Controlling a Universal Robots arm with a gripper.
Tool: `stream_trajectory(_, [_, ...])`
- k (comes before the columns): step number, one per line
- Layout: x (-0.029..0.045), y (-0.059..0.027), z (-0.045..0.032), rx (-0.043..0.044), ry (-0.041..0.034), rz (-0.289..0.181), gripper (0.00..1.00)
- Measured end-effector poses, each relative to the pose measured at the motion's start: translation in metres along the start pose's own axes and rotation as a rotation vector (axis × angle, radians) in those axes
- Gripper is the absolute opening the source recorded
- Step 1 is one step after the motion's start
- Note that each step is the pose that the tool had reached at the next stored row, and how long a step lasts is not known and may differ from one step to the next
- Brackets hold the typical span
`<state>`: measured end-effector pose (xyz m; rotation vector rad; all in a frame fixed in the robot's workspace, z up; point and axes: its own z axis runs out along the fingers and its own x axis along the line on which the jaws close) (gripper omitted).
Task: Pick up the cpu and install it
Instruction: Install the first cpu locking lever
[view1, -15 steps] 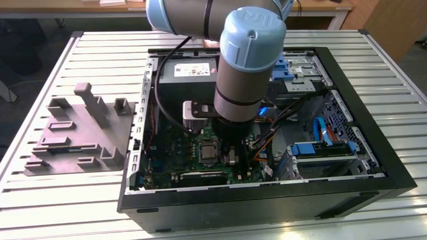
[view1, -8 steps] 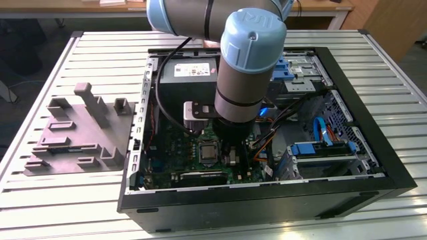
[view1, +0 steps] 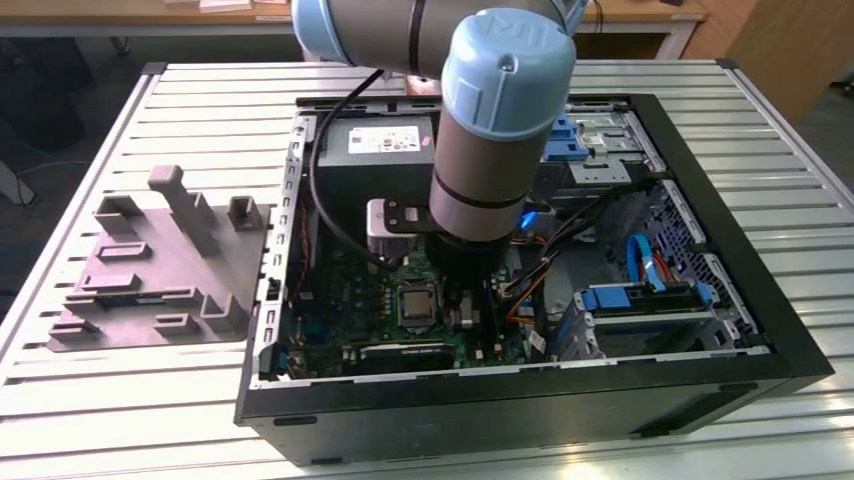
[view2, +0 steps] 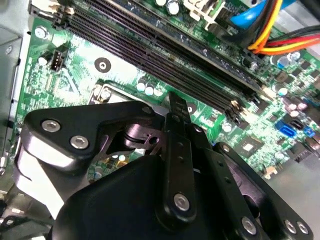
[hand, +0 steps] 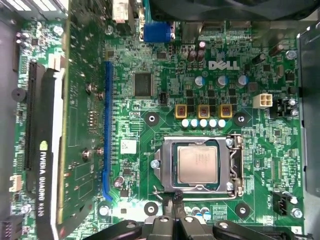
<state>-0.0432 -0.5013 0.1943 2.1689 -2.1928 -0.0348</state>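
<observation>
The cpu (hand: 197, 165), a pale silvery square, lies flat inside the metal-framed socket (hand: 165, 150) of the green circuit board (hand: 150, 100). In the first wrist view my gripper (hand: 176, 200) hovers just off one edge of the socket, apart from the cpu. Its black fingers (hand: 172, 212) meet at the tips with nothing between them. In the second wrist view the gripper (view2: 173, 100) points at the board beside the socket's corner (view2: 106, 93). In the exterior view the arm (view1: 487, 150) reaches down into the open computer case, with the socket (view1: 416, 305) just beside it.
A grey moulded holder with upright posts (view1: 160, 270) lies on the slatted table at the exterior view's left. Inside the case (view1: 747, 330) are black memory slots (view2: 165, 45), a graphics card (hand: 42, 150), a power supply (view1: 380, 150), blue drive brackets (view1: 641, 300) and coloured cables (view2: 280, 30).
</observation>
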Motion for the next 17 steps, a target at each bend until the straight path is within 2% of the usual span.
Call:
stream_trajectory(8, [0.0005, 0.0010, -0.0175, -0.0001, 0.0001, 0.000, 0.11])
stream_trajectory(17, [0.0005, 0.0011, -0.0195, -0.0001, 0.0001, 0.000, 0.11])
